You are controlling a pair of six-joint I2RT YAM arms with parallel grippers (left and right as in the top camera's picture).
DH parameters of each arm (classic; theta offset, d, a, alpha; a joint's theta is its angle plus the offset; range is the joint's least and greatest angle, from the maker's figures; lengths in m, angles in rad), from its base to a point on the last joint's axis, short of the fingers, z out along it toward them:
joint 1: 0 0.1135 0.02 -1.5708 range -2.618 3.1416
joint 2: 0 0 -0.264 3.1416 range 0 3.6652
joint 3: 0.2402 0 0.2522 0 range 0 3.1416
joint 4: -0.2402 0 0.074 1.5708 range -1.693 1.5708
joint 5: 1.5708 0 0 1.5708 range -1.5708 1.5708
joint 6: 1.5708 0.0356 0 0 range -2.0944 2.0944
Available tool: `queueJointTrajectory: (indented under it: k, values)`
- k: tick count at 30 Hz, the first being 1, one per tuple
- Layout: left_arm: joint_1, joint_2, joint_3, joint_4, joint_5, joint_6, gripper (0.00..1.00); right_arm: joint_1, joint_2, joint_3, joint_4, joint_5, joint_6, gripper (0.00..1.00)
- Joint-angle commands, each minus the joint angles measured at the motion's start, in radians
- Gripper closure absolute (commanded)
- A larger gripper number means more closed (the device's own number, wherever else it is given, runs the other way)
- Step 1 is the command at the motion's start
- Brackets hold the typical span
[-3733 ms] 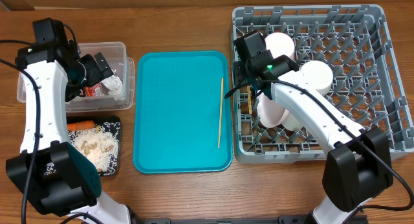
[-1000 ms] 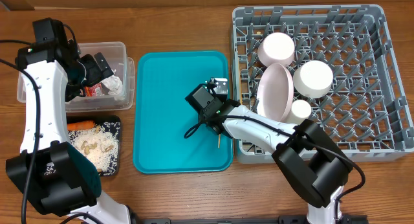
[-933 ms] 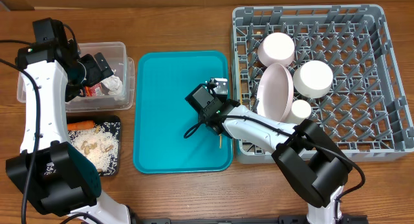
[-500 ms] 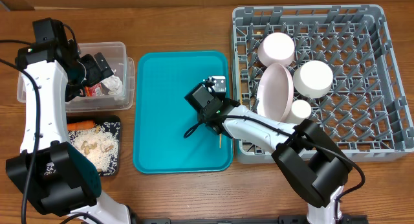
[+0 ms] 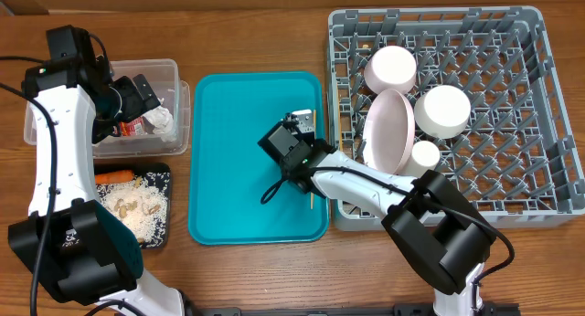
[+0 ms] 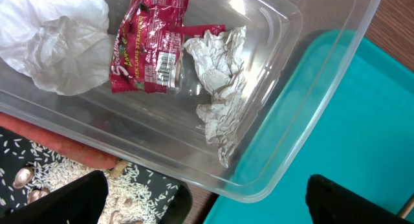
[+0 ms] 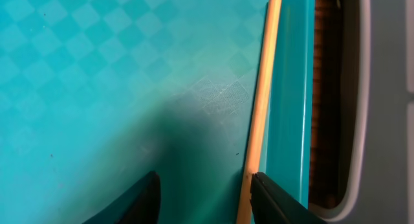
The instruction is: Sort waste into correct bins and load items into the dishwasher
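My right gripper [image 5: 303,124] hangs low over the right side of the teal tray [image 5: 247,170]. Its jaws stand apart in the right wrist view [image 7: 206,199]. A thin wooden chopstick [image 7: 260,107] lies flat on the tray along its right rim, just inside the right fingertip [image 7: 277,199]. Overhead, both the chopstick's ends show past the arm. My left gripper [image 6: 207,204] is wide open and holds nothing, over the clear tub [image 6: 304,30]. In the tub lie a red wrapper [image 6: 152,43] and white tissues [image 6: 55,43]. The grey dish rack [image 5: 512,170] holds a plate [image 5: 388,129], two bowls [image 5: 391,69] and a cup [image 5: 425,154].
The black tray [image 5: 163,177], in front of the clear tub [image 5: 174,74], holds a carrot [image 5: 114,176] and beige scraps with rice. The dish rack's left wall stands right beside the teal tray's rim. The right arm lies across the gap between them.
The right arm has come from the dish rack to the teal tray, over the chopstick. In the last second it shifted slightly left. The left arm has not moved.
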State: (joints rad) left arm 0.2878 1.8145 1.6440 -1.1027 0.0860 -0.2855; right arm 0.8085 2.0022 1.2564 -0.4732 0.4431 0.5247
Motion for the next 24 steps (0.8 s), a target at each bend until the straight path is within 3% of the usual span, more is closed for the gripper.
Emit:
queueJointTrajectory:
  k: [1, 6, 20, 24]
  values:
    - [-0.008, 0.013, 0.002, 0.002, 0.008, -0.002, 0.0, 0.002, 0.006, 0.014, 0.001, -0.004, 0.047, 0.48]
    - [-0.008, 0.013, 0.002, 0.002, 0.008, -0.002, 0.0, -0.026, 0.024, 0.014, -0.001, -0.088, 0.101, 0.48]
    - [-0.008, 0.013, 0.002, 0.002, 0.008, -0.003, 0.0, -0.024, 0.034, 0.043, 0.01, -0.15, 0.067, 0.44]
    - [-0.008, 0.013, 0.002, 0.002, 0.008, -0.003, 0.0, -0.024, 0.034, 0.043, 0.011, -0.169, 0.067, 0.51]
